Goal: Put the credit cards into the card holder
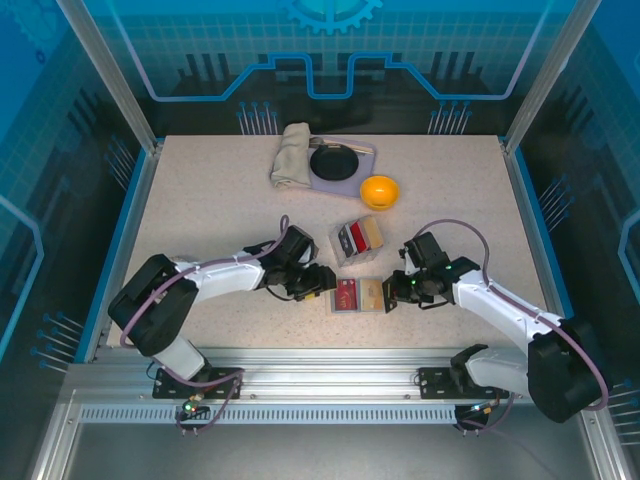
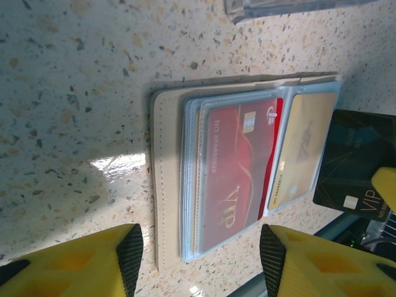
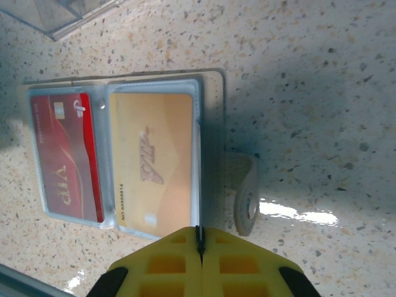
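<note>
Speckled beige stone-pattern worktop (image 1: 200, 210). Left end effector (image 2: 198, 253), yellow-fingered, released: its fingers stand apart with one end of the holder between them. Right end effector (image 3: 199, 240) clenched on a thin black plastic card (image 2: 352, 162), held just beside the holder's gold side. Flat cream folding card holder (image 2: 166, 185) lies open on the worktop between both; clear sleeves hold a red plastic card (image 2: 238, 164) and a gold plastic card (image 3: 154, 154).
</note>
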You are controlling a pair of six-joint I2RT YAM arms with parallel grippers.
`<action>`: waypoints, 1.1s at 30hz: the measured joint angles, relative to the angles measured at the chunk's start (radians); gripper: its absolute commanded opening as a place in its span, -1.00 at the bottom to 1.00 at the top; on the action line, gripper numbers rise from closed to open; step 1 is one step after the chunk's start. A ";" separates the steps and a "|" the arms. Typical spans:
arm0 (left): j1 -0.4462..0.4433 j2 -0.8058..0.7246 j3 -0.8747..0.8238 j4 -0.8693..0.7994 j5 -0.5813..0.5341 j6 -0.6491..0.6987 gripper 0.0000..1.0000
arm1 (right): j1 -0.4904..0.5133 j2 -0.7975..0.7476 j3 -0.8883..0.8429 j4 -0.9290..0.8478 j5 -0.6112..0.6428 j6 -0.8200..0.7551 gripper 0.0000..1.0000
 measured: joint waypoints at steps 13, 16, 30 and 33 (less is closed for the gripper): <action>-0.002 0.075 0.002 0.004 0.000 -0.001 -0.07 | 0.000 0.032 -0.018 0.070 0.005 0.030 -0.94; -0.002 0.084 0.008 0.002 0.000 -0.003 -0.14 | 0.000 0.048 -0.018 0.087 0.004 0.043 -0.94; -0.001 0.121 0.035 -0.012 0.011 -0.003 -0.43 | -0.022 0.024 -0.029 0.148 -0.083 0.093 -0.94; -0.001 0.122 0.035 -0.013 0.011 -0.003 -0.44 | -0.027 -0.015 -0.031 0.145 -0.083 0.093 -0.94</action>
